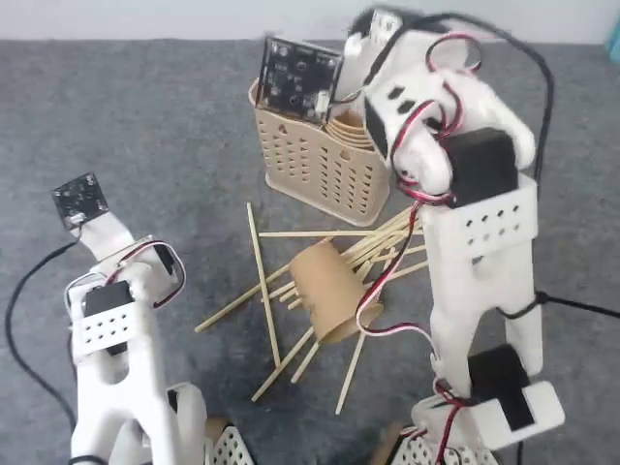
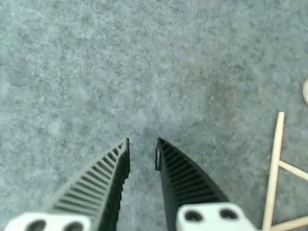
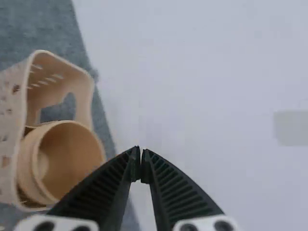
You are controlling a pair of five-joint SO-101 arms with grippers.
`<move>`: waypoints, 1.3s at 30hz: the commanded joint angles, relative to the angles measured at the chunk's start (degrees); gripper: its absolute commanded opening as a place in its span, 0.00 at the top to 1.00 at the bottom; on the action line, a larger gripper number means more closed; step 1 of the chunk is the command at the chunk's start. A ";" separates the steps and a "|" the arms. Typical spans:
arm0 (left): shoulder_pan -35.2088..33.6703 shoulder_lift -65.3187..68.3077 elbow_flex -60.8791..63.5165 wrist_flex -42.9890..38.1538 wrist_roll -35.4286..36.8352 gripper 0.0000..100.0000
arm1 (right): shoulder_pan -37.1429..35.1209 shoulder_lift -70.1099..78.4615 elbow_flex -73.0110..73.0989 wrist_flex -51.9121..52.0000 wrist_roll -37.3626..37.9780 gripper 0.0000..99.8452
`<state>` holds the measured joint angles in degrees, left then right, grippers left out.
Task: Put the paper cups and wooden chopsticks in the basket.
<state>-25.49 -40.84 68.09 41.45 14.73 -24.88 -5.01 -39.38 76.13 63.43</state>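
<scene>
Item: beige perforated plastic basket (image 1: 320,170), upright on the grey felt-covered bench (image 1: 145,116); taken as the landmark. Contents: a stack of nested brown paper cups (image 3: 65,159) inside the basket, set against one end. Outstanding: one brown paper cup (image 1: 334,289) lay on its side near the front of the basket. It rested across a loose heap of pale wooden chopsticks (image 1: 263,281) fanned over the bench on that same side. No chopsticks were seen in the basket. Right tool (image 3: 140,156): clenched, tips touching, nothing between them, poised above the basket's rim beside the nested cups. Left tool (image 2: 143,142): slightly parted and empty, pointed down at bare bench well apart from the basket, with the outer chopstick ends near it. Step in hand, as judged: between deliveries, with the cups partly stowed, neither tool loaded and the chopsticks not yet begun. Next move, as judged: part the right tool, bring it from the basket to the fallen paper cup and pinch the cup wall at its open rim. The lift should be gentle, since the chopsticks beneath may scatter.
</scene>
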 commanded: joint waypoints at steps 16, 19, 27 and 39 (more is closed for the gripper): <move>3.96 -2.46 1.19 -2.11 -0.70 0.81 | -9.27 -30.46 32.88 26.59 -10.20 0.88; 3.96 -2.46 1.19 -2.11 -0.70 0.81 | -15.78 -39.08 44.13 25.63 -11.25 0.88; 4.13 -2.46 1.19 -2.11 -0.79 0.81 | -25.80 -63.43 81.41 7.60 -19.69 0.86; 4.22 -2.46 1.27 -2.29 -0.79 0.81 | -24.92 -77.32 104.09 0.84 -20.84 0.76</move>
<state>-21.71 -41.54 69.58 40.40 14.29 -50.02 -81.76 64.62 78.24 43.03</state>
